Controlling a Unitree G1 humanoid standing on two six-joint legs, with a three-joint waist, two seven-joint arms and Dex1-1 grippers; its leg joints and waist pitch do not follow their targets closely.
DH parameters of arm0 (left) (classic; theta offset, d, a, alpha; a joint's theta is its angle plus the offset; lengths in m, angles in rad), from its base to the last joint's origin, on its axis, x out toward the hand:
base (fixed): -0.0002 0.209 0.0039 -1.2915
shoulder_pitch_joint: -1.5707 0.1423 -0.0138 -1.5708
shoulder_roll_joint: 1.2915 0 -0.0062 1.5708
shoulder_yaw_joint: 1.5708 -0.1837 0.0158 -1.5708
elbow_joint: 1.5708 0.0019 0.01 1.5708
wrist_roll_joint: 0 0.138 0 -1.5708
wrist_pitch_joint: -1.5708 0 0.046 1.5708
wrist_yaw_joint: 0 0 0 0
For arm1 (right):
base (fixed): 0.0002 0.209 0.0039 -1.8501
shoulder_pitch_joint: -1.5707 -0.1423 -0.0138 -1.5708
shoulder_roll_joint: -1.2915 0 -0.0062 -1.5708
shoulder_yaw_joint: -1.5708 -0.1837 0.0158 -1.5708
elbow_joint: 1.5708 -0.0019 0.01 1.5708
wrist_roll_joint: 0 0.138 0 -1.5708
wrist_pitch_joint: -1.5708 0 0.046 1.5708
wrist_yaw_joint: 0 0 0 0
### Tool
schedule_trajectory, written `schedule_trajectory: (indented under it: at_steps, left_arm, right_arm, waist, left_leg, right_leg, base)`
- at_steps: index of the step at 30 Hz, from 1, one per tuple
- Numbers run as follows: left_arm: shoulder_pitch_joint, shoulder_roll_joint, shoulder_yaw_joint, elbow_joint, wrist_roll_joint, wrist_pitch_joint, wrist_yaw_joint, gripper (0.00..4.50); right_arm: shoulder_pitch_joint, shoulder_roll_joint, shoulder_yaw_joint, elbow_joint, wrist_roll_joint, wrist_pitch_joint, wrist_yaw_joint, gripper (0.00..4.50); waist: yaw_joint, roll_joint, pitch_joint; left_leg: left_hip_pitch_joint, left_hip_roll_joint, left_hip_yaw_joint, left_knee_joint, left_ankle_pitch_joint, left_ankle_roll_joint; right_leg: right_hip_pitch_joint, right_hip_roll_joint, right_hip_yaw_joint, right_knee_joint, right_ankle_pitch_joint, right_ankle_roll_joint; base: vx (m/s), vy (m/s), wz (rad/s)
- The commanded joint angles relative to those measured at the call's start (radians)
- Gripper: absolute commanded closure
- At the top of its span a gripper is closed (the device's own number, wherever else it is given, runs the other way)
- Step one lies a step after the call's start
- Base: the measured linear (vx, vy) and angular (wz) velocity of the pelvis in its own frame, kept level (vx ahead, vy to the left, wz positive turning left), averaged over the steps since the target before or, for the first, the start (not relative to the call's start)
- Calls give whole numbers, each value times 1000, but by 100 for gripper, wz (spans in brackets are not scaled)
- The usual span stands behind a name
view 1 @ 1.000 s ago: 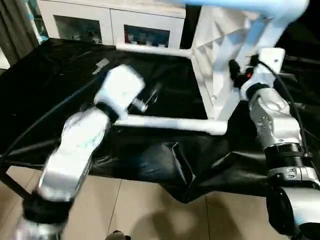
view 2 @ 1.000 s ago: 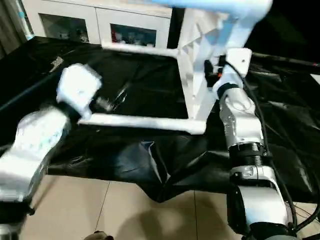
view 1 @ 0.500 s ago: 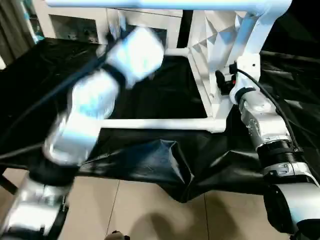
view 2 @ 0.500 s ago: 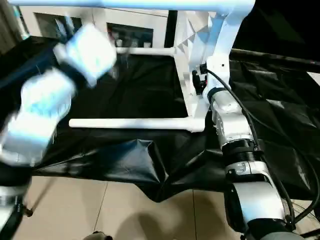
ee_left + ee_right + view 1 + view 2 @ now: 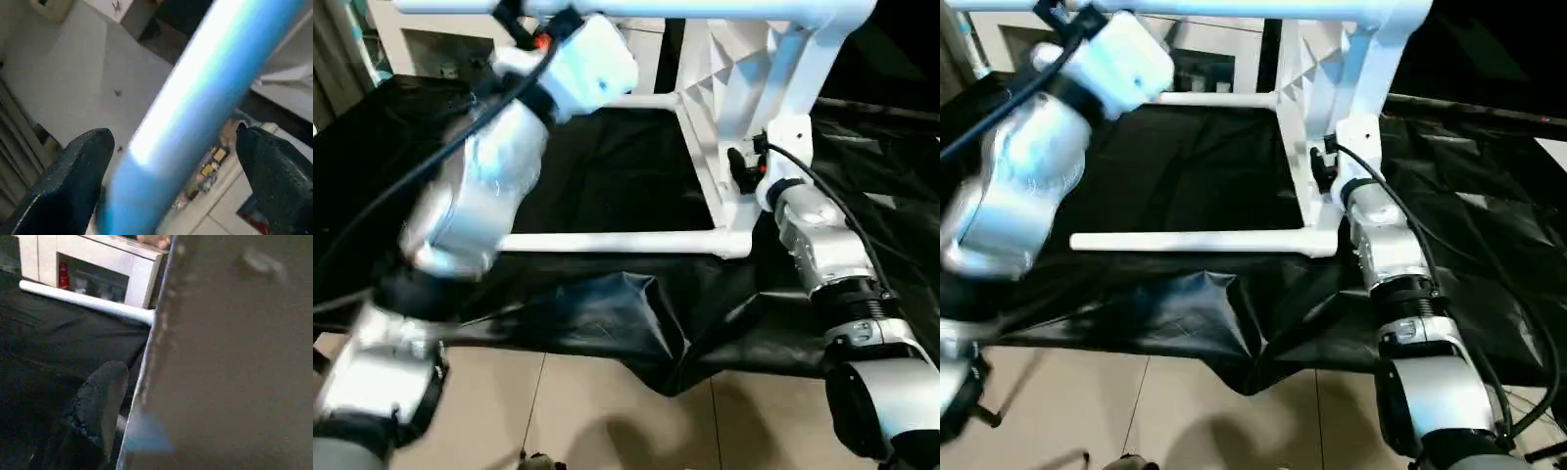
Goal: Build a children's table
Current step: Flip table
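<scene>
Your left gripper (image 5: 171, 161) has risen to the top leg (image 5: 656, 10), jaws wide around it; your right gripper (image 5: 741, 171), partly open, straddles the tabletop (image 5: 729, 88) edge.

Your two head views look forward and down, sharing the children's table (image 5: 744, 127). Your left wrist camera sits close under one leg (image 5: 195, 107); the right wrist camera presses against the tabletop (image 5: 234, 357).
</scene>
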Motion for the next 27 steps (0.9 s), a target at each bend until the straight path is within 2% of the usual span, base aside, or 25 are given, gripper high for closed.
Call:
schedule_trajectory:
  at_steps: [1, 4, 7, 8, 10, 11, 13, 15, 16, 18, 19, 20, 21, 22, 24, 27]
  left_arm:
    - [-20, 4, 1, 22, 16, 0, 11, 0]
    - [-31, 13, -1, 57, 26, -4, 14, 0]
    - [-45, 11, 4, 86, 28, -19, 19, 0]
    - [-50, 8, 7, 96, 27, -26, 14, 18]
    - [-53, 5, 10, 103, 23, -26, 7, 18]
    - [-57, 6, 10, 111, 27, -29, 6, 18]
    - [-60, 4, 12, 123, 15, -31, -7, 46]
    - [-63, 4, 11, 129, 16, -35, -6, 57]
    - [-67, 4, 11, 139, 20, -40, -7, 59]
    - [-69, 4, 11, 143, 21, -41, -7, 77]
    - [-71, 2, 13, 149, 19, -42, -11, 88]
    - [-73, 1, 14, 154, 16, -41, -18, 96]
    - [-74, 0, 14, 156, 14, -42, -21, 99]
    - [-75, -1, 14, 158, 10, -42, -27, 106]
    - [-76, -4, 13, 160, 5, -48, -36, 118]
    - [-69, -11, -5, 160, 1, -62, -72, 140]
  right_arm:
    - [26, 8, 0, -53, 17, -14, 25, 136]
    - [91, 10, 1, -129, 37, -17, 54, 136]
    - [135, -1, 1, -173, 38, -23, 74, 136]
    - [163, -12, -2, -202, 42, -22, 91, 134]
    - [187, -21, -6, -231, 47, -21, 104, 134]
    - [214, -30, -11, -268, 50, -19, 115, 134]
    - [254, -38, -20, -325, 75, -41, 152, 133]
    - [283, -46, -22, -367, 91, -56, 182, 133]
    - [343, -75, -23, -441, 120, -80, 252, 133]
    - [356, -83, -28, -454, 124, -87, 261, 133]
    - [373, -93, -39, -476, 135, -86, 268, 133]
    - [392, -107, -56, -504, 155, -79, 280, 133]
    - [401, -116, -63, -517, 161, -77, 285, 133]
    - [409, -128, -66, -521, 154, -81, 285, 133]
    - [418, -141, -67, -527, 138, -78, 282, 133]
    - [432, -153, -40, -538, 108, -80, 283, 133]
  waist:
    - [7, 0, -83]
    - [9, -1, -83]
    - [10, 0, -81]
    - [11, 0, -80]
    - [15, 1, -79]
    - [18, 13, -78]
    - [23, 6, -78]
    - [29, 6, -78]
    - [33, 14, -78]
    - [37, 6, -77]
    - [38, 6, -77]
    - [39, 12, -75]
    - [41, 9, -74]
    - [42, 12, -73]
    - [43, 11, -72]
    - [43, 12, -72]
  left_leg:
    - [31, 52, -30, -64, -99, -12]
    - [31, 52, -30, -65, -98, 5]
    - [35, 54, -30, -66, -119, -1]
    - [35, 54, -30, -67, -127, -3]
    - [38, 55, -30, -69, -145, -10]
    - [38, 55, -33, -70, -150, -15]
    - [40, 56, -32, -71, -167, -21]
    - [40, 57, -33, -72, -168, -21]
    - [42, 58, -34, -72, -174, -20]
    - [40, 57, -33, -73, -182, -14]
    - [39, 57, -34, -74, -182, -14]
    - [40, 57, -35, -75, -193, -17]
    - [43, 58, -34, -75, -210, -21]
    - [42, 58, -35, -77, -222, -25]
    - [42, 56, -36, -78, -247, -31]
    - [41, 57, -38, -79, -261, -36]
  right_leg:
    - [44, -58, 46, -57, 13, -210]
    - [45, -58, 46, -58, 15, -215]
    - [43, -59, 46, -63, -17, -219]
    - [42, -59, 46, -65, -27, -218]
    - [40, -60, 47, -68, -53, -207]
    - [40, -61, 47, -67, -56, -206]
    - [40, -60, 47, -71, -61, -197]
    - [39, -60, 48, -70, -53, -191]
    - [38, -62, 48, -71, -48, -192]
    - [39, -60, 48, -73, -50, -188]
    - [40, -61, 47, -73, -58, -189]
    - [39, -63, 47, -76, -85, -188]
    - [36, -62, 48, -80, -106, -182]
    - [36, -62, 47, -83, -126, -177]
    - [34, -63, 47, -88, -175, -169]
    - [33, -64, 47, -91, -208, -159]
  base:
    - [0, 0, 0]
    - [0, 0, 0]
    - [0, 0, 0]
    - [0, 0, 0]
    - [0, 0, 0]
    - [0, 0, 0]
    - [0, 0, 0]
    - [0, 0, 0]
    - [0, 0, 0]
    - [0, 0, 0]
    - [0, 0, 0]
    - [0, 0, 0]
    - [0, 0, 0]
    - [0, 0, 0]
    - [0, 0, 0]
    - [0, 0, 0]
